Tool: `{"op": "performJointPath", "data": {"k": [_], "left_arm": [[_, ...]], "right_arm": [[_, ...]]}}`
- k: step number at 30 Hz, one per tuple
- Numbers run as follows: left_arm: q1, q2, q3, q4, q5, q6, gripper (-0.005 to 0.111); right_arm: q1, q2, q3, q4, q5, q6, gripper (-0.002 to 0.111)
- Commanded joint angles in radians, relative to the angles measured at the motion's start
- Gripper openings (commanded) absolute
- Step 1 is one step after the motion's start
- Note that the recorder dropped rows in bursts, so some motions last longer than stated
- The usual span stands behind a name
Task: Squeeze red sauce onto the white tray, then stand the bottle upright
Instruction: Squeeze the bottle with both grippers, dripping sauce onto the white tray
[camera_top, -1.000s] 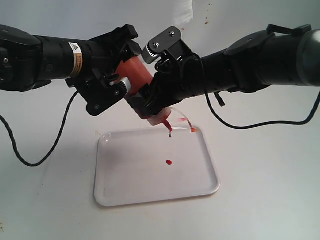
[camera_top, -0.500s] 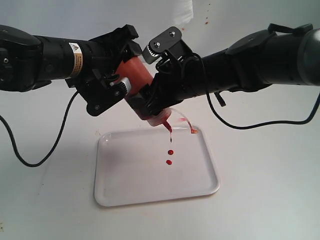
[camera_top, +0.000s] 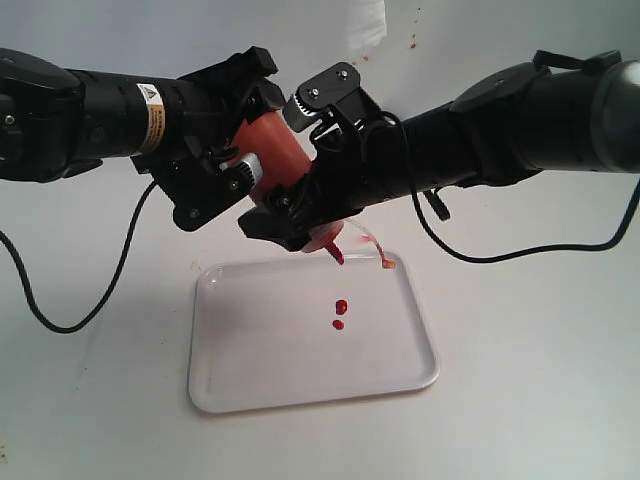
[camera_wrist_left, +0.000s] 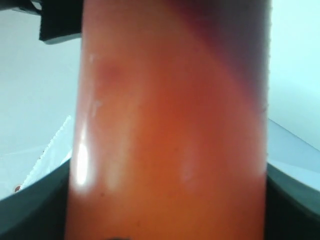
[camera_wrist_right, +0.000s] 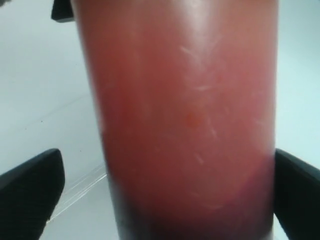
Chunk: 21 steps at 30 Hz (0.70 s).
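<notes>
The bottle (camera_top: 275, 150) hangs tilted in the air above the far edge of the tray (camera_top: 260, 350). Its cap points down toward the tray's far right corner, and its base is up and away. A string of sauce (camera_top: 341, 306) clings to the red-stained nozzle (camera_top: 336, 252). Two small blobs lie one just beside the other on the tray floor, a little right of its middle and nearer the far edge. A small red smear also sits on the rim at the far right corner.

The left hand (camera_top: 250, 132) is clenched on the bottle's upper body. In the left wrist view its dark fingers (camera_wrist_left: 30, 210) press against both sides of the orange wall (camera_wrist_left: 170, 130). The right hand (camera_top: 300, 190) stands around the lower body near the cap with its jaws spread. In the right wrist view one of its fingers (camera_wrist_right: 30, 192) is clearly apart from the red wall (camera_wrist_right: 185, 125), and the other is just at its edge, so this hand is released.

The tray lies flat on the white desk (camera_top: 520, 400), with both arms reaching in above it from opposite sides.
</notes>
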Motion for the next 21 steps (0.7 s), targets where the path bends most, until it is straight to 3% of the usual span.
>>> {"op": "performJointPath", "data": {"k": [1, 3, 5, 10, 21], "left_arm": [[-0.004, -0.018, -0.010, -0.029, 0.000, -0.019, 0.000], [-0.004, -0.018, -0.010, -0.029, 0.000, -0.019, 0.000], [-0.004, -0.018, -0.010, -0.029, 0.000, -0.019, 0.000], [-0.004, -0.018, -0.010, -0.029, 0.000, -0.019, 0.000], [-0.004, -0.018, -0.010, -0.029, 0.000, -0.019, 0.000]], "right_arm": [[0.000, 0.000, 0.001, -0.002, -0.021, 0.002, 0.101], [0.000, 0.000, 0.001, -0.002, -0.023, 0.002, 0.092], [0.000, 0.000, 0.001, -0.002, -0.023, 0.002, 0.072], [0.000, 0.000, 0.001, -0.004, -0.021, 0.002, -0.001], [0.000, 0.000, 0.001, -0.004, -0.019, 0.003, 0.001]]}}
